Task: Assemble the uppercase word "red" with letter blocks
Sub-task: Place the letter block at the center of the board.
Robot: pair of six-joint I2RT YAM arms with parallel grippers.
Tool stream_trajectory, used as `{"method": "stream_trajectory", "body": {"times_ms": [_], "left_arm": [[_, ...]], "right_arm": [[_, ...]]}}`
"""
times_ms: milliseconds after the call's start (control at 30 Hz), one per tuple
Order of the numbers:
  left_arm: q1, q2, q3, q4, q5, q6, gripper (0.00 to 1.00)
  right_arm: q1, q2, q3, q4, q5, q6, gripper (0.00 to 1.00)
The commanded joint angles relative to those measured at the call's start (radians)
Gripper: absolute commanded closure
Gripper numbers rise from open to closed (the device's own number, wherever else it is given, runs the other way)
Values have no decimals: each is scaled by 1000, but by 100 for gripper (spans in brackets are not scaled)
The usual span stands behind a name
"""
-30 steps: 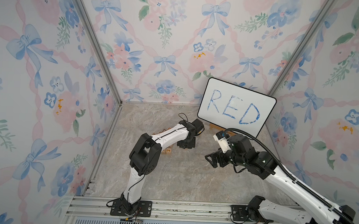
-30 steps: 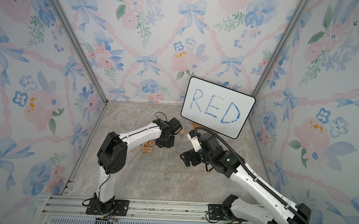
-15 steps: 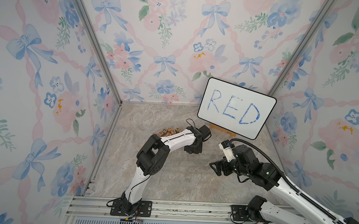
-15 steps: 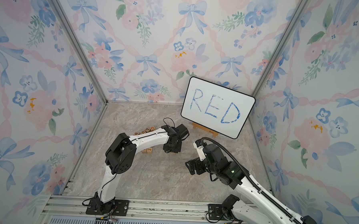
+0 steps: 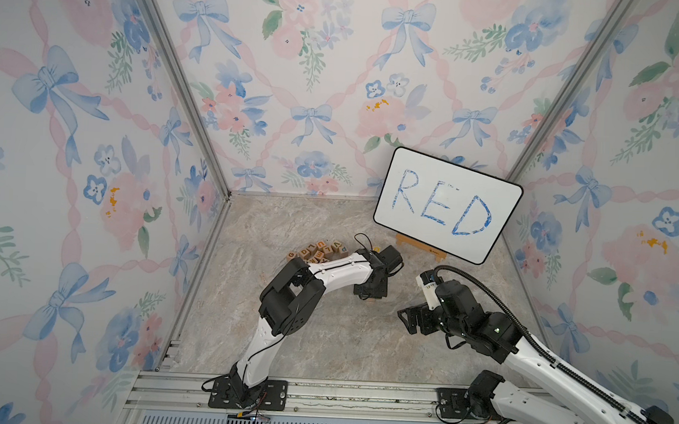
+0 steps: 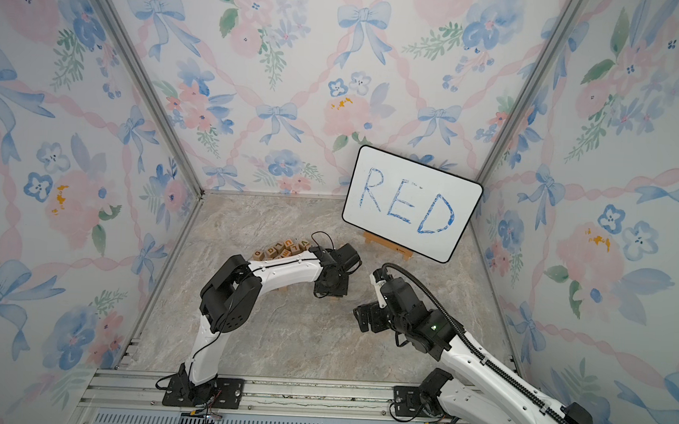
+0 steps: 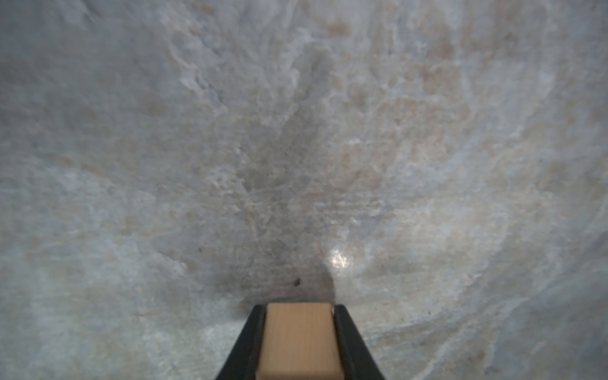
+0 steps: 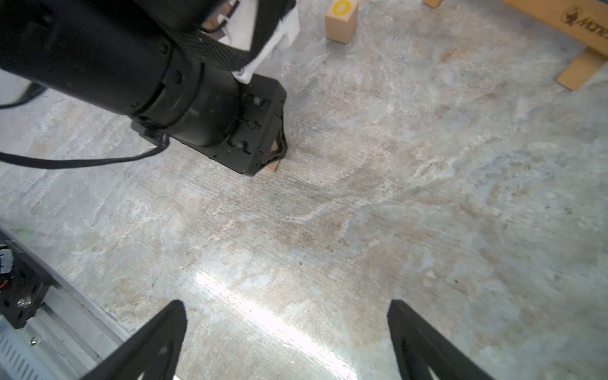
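Observation:
My left gripper (image 7: 299,312) is shut on a light-wood letter block (image 7: 298,342), whose visible face is plain. In both top views this gripper (image 5: 370,295) (image 6: 328,293) points down, low over the middle of the floor. From the right wrist view only a corner of the held block (image 8: 273,166) peeks out under it, at or just above the floor. A pile of letter blocks (image 5: 320,251) (image 6: 283,248) lies behind the left arm, partly hidden by it. My right gripper (image 8: 286,316) (image 5: 408,322) is open and empty, to the right of the left one.
A white board (image 5: 446,206) with blue "RED" leans on a wooden easel (image 8: 579,65) at the back right. A lone block with a yellow O (image 8: 341,19) stands near the easel. Floral walls close three sides; a metal rail (image 5: 322,393) runs along the front.
My left gripper has swung from the block pile toward the front and right, lower over the floor. My right arm has drawn back toward the front, still open.

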Motion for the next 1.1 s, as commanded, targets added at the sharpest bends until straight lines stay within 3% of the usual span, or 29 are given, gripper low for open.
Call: {"method": "stream_trajectory", "body": {"times_ms": [0,467,900,1067], "left_arm": [[-5,16,-36,11,24,-25,76],[-8,15,-35,7,37,-32,57],[-5,-7,-34,6,26,-31,45],[12,-30,-33,5,16,-24,27]], "right_arm": [[13,-3,-18,13,42,27,3],[13,37,12,-1,54,18,3],[13,39,25,2,60,4,3],[13,48,55,-18,62,-9,3]]}}
